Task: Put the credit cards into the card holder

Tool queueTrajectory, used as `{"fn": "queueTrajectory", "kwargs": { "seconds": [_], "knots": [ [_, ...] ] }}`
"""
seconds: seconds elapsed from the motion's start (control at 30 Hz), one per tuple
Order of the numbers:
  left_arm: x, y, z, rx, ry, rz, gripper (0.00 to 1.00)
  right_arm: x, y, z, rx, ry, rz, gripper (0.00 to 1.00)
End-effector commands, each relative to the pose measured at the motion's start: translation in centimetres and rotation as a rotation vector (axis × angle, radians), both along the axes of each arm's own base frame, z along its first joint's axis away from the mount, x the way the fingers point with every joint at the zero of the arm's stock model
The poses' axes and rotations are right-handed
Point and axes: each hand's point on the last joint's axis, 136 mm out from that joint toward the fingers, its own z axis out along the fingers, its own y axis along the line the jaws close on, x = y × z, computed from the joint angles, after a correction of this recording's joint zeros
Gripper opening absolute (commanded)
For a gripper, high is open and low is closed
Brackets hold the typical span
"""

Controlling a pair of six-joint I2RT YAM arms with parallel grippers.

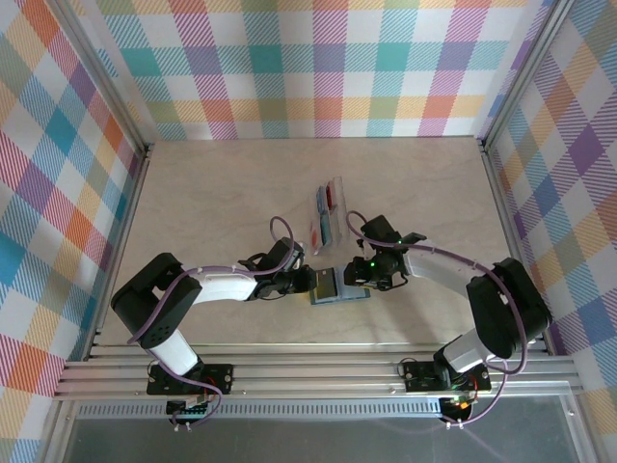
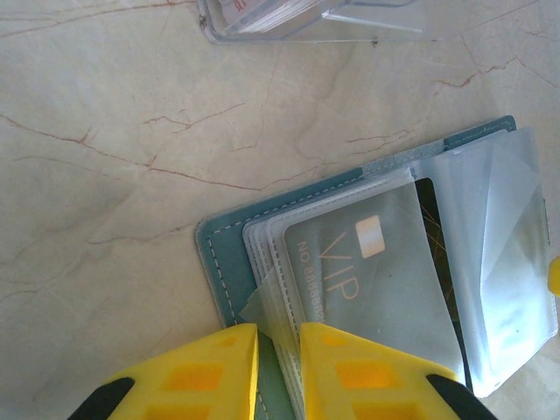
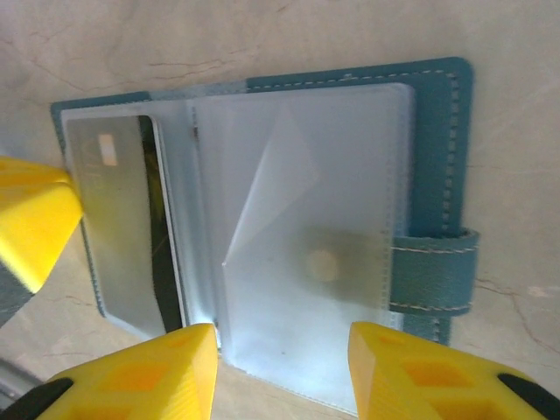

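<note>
The teal card holder (image 1: 339, 290) lies open on the table between both grippers. Its clear sleeves fan out over the teal cover (image 2: 223, 262). A pale grey VIP card (image 2: 376, 280) sits in one sleeve, and a dark card (image 2: 433, 227) shows behind it. My left gripper (image 2: 280, 367) is slightly open at the near edges of the sleeve stack at the holder's (image 3: 437, 114) left side. My right gripper (image 3: 282, 367) stands open, its fingers either side of the lower edge of a clear sleeve. The grey card (image 3: 114, 236) lies to their left.
A clear plastic tray (image 1: 328, 212) holding red and blue cards stands just behind the holder; its edge (image 2: 306, 17) is at the top of the left wrist view. The holder's strap (image 3: 433, 271) sticks out on its right side. Checked walls enclose the table.
</note>
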Motion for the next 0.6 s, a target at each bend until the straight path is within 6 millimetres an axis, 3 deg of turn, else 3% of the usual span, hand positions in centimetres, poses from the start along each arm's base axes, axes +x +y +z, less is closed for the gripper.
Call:
{"fn": "queueTrajectory", "kwargs": {
  "seconds": [0.0, 0.17, 0.27, 0.37, 0.57],
  "knots": [
    [-0.8, 0.4, -1.4, 0.047, 0.027, -0.023, 0.2, -0.4, 1.0, -0.4, 0.05, 0.039, 0.021, 0.44],
    [-0.8, 0.4, -1.4, 0.049, 0.027, -0.022, 0.2, -0.6, 1.4, 0.2, 0.076, 0.035, 0.032, 0.42],
    [-0.8, 0.4, -1.4, 0.048, 0.024, -0.023, 0.2, 0.2, -1.0, 1.3, -0.028, -0.057, -0.022, 0.43],
    [-0.8, 0.5, -1.5, 0.051, 0.025, -0.022, 0.2, 0.2, -2.0, 2.3, -0.061, -0.089, -0.033, 0.47],
    [-0.8, 0.4, -1.4, 0.046, 0.025, -0.024, 0.2, -0.1, -1.6, 0.8, -0.063, -0.037, -0.013, 0.47]
  ]
}}
